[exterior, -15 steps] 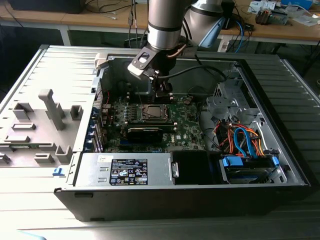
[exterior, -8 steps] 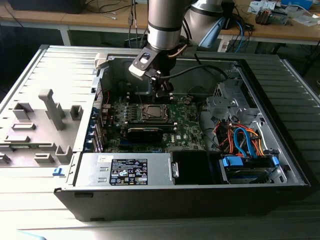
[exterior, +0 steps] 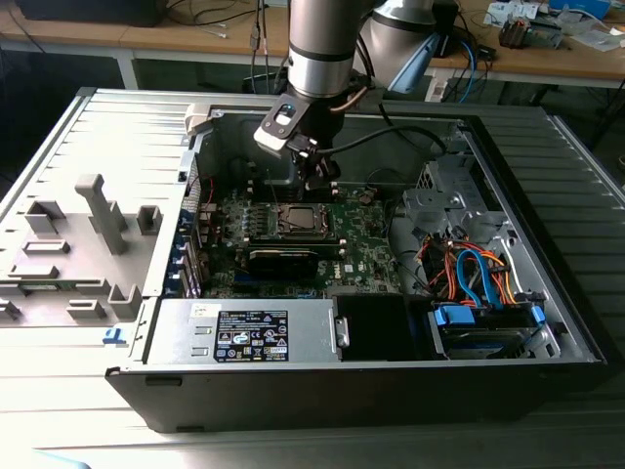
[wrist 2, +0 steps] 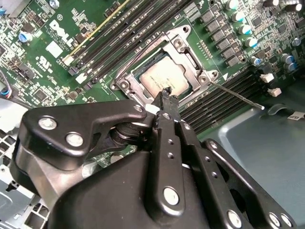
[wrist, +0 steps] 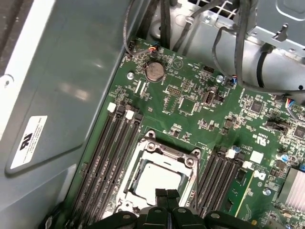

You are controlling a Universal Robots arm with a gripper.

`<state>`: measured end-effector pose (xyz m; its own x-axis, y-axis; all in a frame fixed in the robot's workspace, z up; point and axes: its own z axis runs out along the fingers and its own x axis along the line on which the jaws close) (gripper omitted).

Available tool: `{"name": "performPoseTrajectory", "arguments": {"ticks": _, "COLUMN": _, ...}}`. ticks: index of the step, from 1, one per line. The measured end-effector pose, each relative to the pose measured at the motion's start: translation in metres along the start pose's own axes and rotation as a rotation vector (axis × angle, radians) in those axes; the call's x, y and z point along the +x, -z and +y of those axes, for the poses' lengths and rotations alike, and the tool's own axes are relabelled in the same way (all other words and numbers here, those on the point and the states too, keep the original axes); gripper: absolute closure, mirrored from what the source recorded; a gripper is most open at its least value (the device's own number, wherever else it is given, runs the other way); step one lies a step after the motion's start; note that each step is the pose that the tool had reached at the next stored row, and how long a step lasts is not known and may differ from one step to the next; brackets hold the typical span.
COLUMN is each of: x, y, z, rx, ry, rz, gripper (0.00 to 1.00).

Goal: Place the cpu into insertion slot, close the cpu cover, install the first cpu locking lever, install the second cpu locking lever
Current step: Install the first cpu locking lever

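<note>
An opened desktop computer case (exterior: 547, 322) is seen in the exterior view, with the single robot arm reaching down into it; the black two-fingered gripper (exterior: 317, 181) is held just above the green motherboard (exterior: 371, 254), at about twelve o'clock from the small dark square insertion slot (exterior: 303, 219). In both wrist views the fingertips (wrist 2: 165, 94) are pressed together with no gap and nothing is carried between them; the gripper is therefore clenched and empty. The small flat square cpu with its silvery-grey metal top (wrist 2: 163, 77) is seen already seated in the slot, framed by the thin square silver cpu cover (wrist 2: 188, 55), which appears to lie flat over it with the chip showing through the window; in the first wrist view the same chip (wrist: 155, 177) and cover (wrist: 162, 150) are seen directly ahead of the closed tips (wrist: 167, 194). The tips are poised over the near edge of the socket, touching or almost touching it; contact cannot be confirmed. A thin silver wire locking lever (wrist 2: 237, 94) is seen raised off the board, its long axis running from the socket's corner outward across the black memory slots (wrist 2: 224, 98); it lies well apart from the tips. A round silver coin battery (wrist: 154, 71) is seen well apart from the socket.
</note>
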<state>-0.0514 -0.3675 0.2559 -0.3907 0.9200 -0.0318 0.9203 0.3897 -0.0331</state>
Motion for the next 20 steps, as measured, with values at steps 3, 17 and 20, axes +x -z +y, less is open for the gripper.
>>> {"name": "performPoseTrajectory", "arguments": {"ticks": 3, "x": 0.0000, "y": 0.0000, "z": 0.0000, "rx": -0.0009, "ry": 0.027, "rz": -0.0009, "gripper": 0.89}}
{"name": "performPoseTrajectory", "arguments": {"ticks": 17, "x": 0.0000, "y": 0.0000, "z": 0.0000, "rx": -0.0036, "ry": 0.114, "rz": -0.0038, "gripper": 0.89}}
{"name": "performPoseTrajectory", "arguments": {"ticks": 20, "x": 0.0000, "y": 0.0000, "z": 0.0000, "rx": -0.0042, "ry": 0.130, "rz": -0.0043, "gripper": 0.89}}
